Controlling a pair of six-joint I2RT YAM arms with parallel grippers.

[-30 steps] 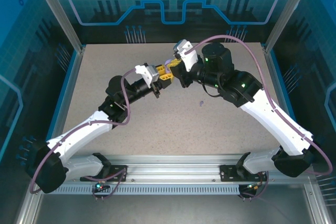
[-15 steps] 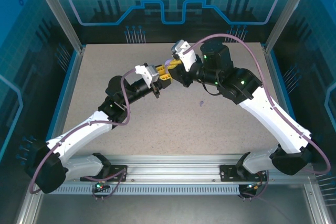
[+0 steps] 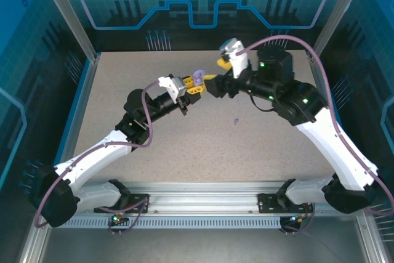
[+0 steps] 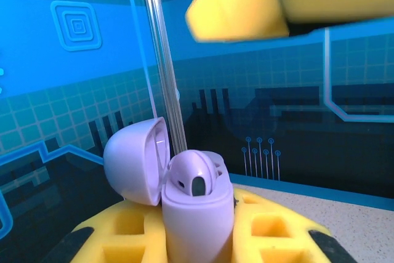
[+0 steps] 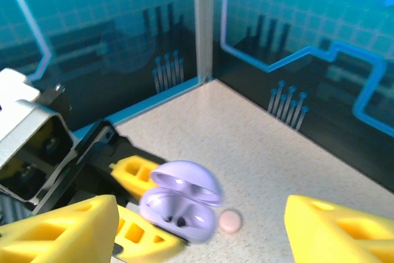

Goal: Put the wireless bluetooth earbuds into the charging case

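A loose earbud (image 3: 236,121), small and purplish, lies on the tabletop nearer than both wrists. Beyond it the left arm stretches to the middle, its left fingers (image 4: 271,232) clamped on the charging case (image 4: 197,214), whose lid is open with a seated earbud (image 4: 196,183) inside. Farther right, the right fingers (image 5: 335,229) have just spread wide and drawn back from the case, so that bud looks delivered.

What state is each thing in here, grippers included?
charging case: lid open, held upright
earbud: seated in the case
left gripper: shut on the charging case
right gripper: open, empty, apart from the case
small purplish piece: lying loose on the table
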